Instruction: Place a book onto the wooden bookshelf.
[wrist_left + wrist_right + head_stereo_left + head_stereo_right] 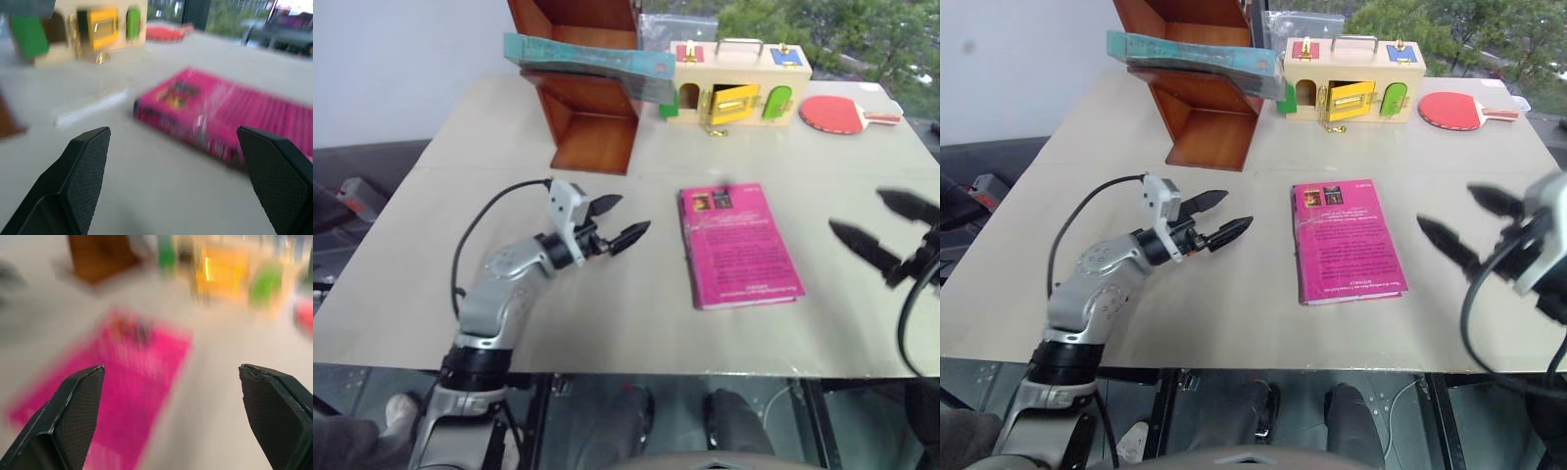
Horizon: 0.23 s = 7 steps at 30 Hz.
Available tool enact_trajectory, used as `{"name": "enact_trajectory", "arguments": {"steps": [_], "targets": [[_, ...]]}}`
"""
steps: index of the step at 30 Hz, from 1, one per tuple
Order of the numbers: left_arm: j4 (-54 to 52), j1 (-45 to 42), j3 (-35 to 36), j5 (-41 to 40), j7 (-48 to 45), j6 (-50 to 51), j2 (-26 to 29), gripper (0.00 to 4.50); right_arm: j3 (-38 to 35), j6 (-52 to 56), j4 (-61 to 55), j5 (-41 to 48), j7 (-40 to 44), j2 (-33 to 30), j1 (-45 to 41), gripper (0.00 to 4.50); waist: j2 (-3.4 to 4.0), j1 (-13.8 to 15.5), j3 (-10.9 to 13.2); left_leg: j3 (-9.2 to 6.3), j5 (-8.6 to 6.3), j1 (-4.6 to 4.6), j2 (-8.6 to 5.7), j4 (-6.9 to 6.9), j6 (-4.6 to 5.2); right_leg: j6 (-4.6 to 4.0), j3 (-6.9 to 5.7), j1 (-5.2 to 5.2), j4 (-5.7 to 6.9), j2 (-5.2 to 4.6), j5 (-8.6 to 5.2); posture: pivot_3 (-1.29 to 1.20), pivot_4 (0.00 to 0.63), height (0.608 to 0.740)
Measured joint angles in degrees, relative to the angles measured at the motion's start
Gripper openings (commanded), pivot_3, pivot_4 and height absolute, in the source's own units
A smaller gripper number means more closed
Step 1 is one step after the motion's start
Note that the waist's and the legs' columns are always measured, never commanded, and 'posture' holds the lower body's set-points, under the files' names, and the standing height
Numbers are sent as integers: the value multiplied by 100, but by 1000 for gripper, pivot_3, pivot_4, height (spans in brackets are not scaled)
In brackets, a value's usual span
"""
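Already your thin teal-blue paperback book (592, 59) lies across the reddish-brown wooden bookshelf (592, 122) at upper centre. Your left gripper (615, 223) and right gripper (881, 227) hover with jaws spread wide and empty, flanking the magenta-pink book (737, 245) mid-frame.

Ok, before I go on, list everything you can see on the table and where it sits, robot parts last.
book: one, teal-blue, lying across a board of the wooden bookshelf, far left.
wooden bookshelf: one, reddish-brown, far left of table.
pink book: one, magenta, flat at table centre.
wooden box: one, pale with coloured doors, far side, right of the shelf.
paddle: one, red, far right.
table: one, beige.
left end effector: open, empty, left of the pink book.
right end effector: open, empty, right of it.
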Motion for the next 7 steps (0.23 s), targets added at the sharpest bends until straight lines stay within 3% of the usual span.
{"name": "enact_trajectory", "arguments": {"steps": [3,7], "targets": [[-61,411,250,-27,-161,90,331,4318,-363,-307,13,-640,455,327,899,4500,11,4,-7,-1,-15,7,2,-6,22,0,-1,2,-3,-2,0,0,150,740],[-132,703,663,-176,-467,205,793,4318,-622,-556,85,-1056,809,560,1249,4500,33,-12,-21,1,-18,22,8,-10,23,0,2,11,-3,-15,0,0,150,740]]}}
